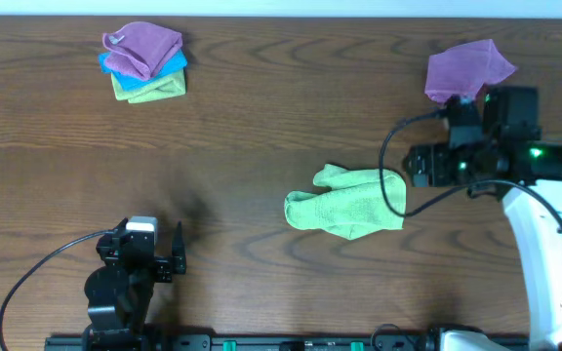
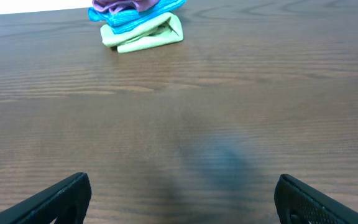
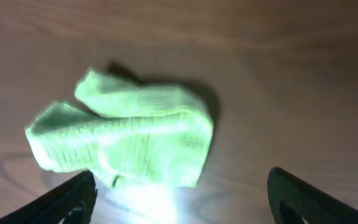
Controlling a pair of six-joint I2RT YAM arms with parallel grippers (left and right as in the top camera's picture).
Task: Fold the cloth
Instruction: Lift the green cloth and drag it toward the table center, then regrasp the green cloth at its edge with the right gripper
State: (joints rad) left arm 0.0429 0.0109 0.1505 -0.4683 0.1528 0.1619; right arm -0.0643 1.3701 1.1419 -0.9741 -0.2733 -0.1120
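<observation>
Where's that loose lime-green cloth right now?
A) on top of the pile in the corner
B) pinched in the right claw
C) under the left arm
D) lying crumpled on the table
D: the cloth lies crumpled on the table, and the right gripper near it has its jaws open, holding nothing.

The crumpled lime-green microfibre cloth point(image 1: 344, 202) lies mid-table, just left of the right gripper point(image 1: 413, 166); a three-cloth stack point(image 1: 144, 63) sits back left, a bunched lilac-purple cloth point(image 1: 466, 70) back right.
</observation>
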